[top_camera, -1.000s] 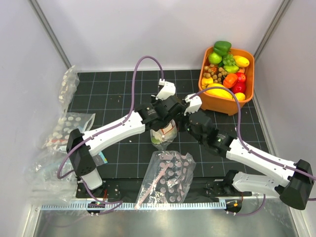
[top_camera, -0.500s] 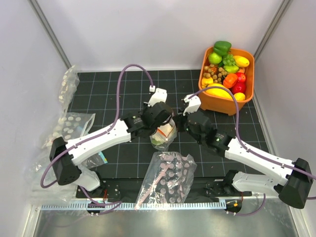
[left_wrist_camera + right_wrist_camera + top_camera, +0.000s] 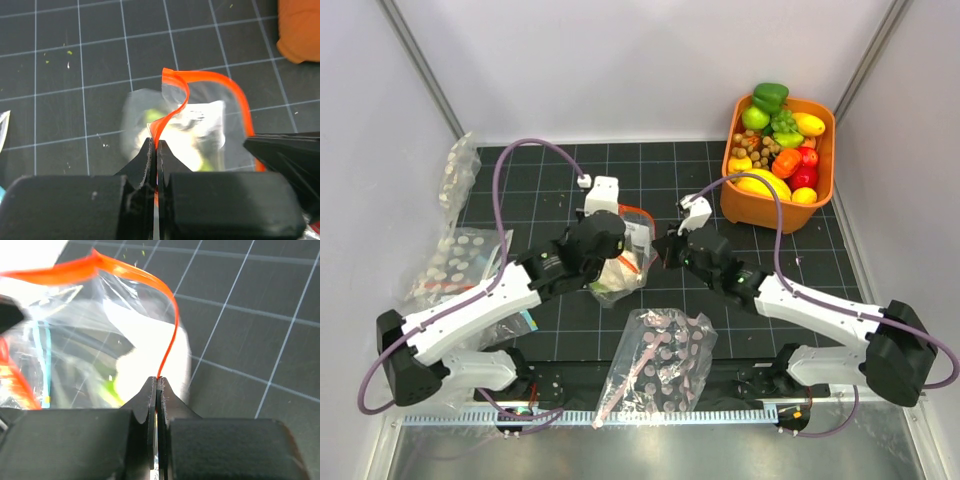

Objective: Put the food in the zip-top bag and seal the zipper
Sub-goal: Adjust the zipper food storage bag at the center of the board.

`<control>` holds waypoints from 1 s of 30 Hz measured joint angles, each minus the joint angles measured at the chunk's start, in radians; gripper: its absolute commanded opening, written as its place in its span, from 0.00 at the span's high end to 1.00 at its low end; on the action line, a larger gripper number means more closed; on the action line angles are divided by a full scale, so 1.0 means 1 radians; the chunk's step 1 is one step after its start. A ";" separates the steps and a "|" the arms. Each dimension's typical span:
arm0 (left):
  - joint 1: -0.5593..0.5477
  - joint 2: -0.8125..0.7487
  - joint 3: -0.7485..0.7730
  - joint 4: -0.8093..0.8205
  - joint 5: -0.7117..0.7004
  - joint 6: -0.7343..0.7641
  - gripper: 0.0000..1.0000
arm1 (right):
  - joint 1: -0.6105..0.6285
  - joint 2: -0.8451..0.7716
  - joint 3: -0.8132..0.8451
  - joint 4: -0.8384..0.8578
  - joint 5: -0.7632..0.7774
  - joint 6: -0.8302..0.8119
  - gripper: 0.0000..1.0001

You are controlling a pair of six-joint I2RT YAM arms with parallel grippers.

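Entry: zip-top bag [image 3: 612, 284], held up over the mat [image 3: 520, 190] between both arms. Food [image 3: 150, 115] lay inside (white and green showed through). Zipper [image 3: 200, 76] gaped, unsealed. Left gripper [image 3: 156, 150] and right gripper [image 3: 156, 385] each pinched the strip. Outstanding: sealing.

Inside the zip-top bag [image 3: 220, 112] the food [image 3: 200, 122] is a blur of white and green in the left wrist view (which piece is which cannot be told); an orange tub [image 3: 300, 30] is cut off by that view's corner; in the right wrist view the zipper [image 3: 169, 305] runs off the left edge, and the bag's lower part is hidden behind the right gripper [image 3: 156, 383]
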 measured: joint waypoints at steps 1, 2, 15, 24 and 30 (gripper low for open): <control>0.000 -0.019 -0.013 0.015 0.001 0.007 1.00 | -0.006 0.012 0.000 0.000 -0.011 0.010 0.99; 0.000 -0.029 -0.022 0.030 0.004 0.011 1.00 | -0.011 0.016 -0.002 0.000 -0.018 0.017 0.98; 0.004 0.163 -0.021 0.108 0.087 0.024 1.00 | -0.039 -0.030 0.007 -0.090 0.113 0.027 0.52; 0.101 0.129 -0.034 0.137 0.209 -0.018 1.00 | -0.146 -0.110 0.024 -0.203 0.187 0.008 0.43; 0.114 0.083 -0.058 0.145 0.231 -0.029 1.00 | -0.333 -0.116 0.160 -0.294 0.271 0.011 0.01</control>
